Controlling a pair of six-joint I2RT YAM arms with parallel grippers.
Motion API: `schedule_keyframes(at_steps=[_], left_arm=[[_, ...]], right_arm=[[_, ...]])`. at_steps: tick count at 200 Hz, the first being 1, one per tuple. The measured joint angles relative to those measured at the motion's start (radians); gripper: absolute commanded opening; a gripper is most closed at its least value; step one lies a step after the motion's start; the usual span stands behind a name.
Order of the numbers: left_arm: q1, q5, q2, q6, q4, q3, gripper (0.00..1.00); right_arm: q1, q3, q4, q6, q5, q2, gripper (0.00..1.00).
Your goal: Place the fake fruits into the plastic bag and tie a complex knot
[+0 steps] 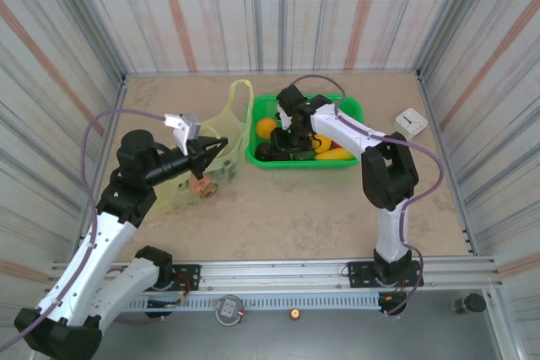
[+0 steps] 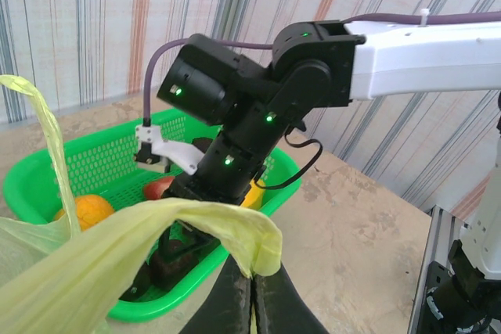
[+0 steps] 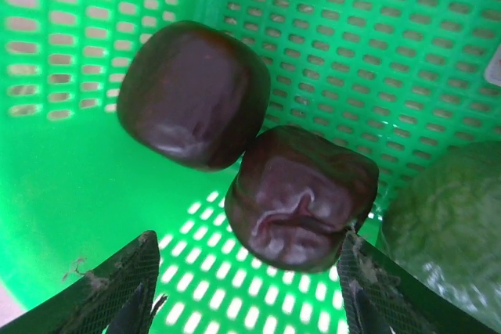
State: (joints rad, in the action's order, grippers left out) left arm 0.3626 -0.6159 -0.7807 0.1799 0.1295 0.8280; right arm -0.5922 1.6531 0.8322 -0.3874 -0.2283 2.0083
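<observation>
The yellow-green plastic bag [image 1: 221,137] lies left of the green basket [image 1: 350,107], one handle reaching up the table. My left gripper [image 1: 221,148] is shut on the bag's rim [image 2: 258,244], holding it up. A pink fruit [image 1: 202,186] is printed on the bag's lower part. My right gripper [image 1: 291,147] hangs open inside the basket, over the dark fruits. In the right wrist view its fingers [image 3: 117,287] straddle a dark brown fruit [image 3: 301,193], the right finger touching it. A second dark brown fruit [image 3: 194,93] lies beside it, a dark green one [image 3: 446,224] at right. An orange fruit [image 1: 267,128] and yellow fruit [image 1: 334,155] sit in the basket.
A small white box [image 1: 413,121] lies at the table's far right. Striped walls close in the table on three sides. Bare tabletop [image 1: 321,208] stretches in front of the basket.
</observation>
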Motion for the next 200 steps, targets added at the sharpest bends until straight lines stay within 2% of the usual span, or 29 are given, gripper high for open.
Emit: schedule_keyframes(at_steps=[54,117,145,200], left_arm=[[0.000,0.000,0.000,0.000,0.000,0.000,0.00],[0.000,0.000,0.000,0.000,0.000,0.000,0.00],[0.000,0.000,0.000,0.000,0.000,0.000,0.00],[0.000,0.000,0.000,0.000,0.000,0.000,0.00]], right_arm=[[-0.002,0.014,0.013,0.005,0.045,0.102,0.64],[0.010,0.012,-0.031,0.005,0.048,0.096,0.48],[0.026,-0.026,-0.069,0.005,0.044,0.050,0.48],[0.108,-0.113,-0.143,0.003,-0.041,-0.162,0.48]])
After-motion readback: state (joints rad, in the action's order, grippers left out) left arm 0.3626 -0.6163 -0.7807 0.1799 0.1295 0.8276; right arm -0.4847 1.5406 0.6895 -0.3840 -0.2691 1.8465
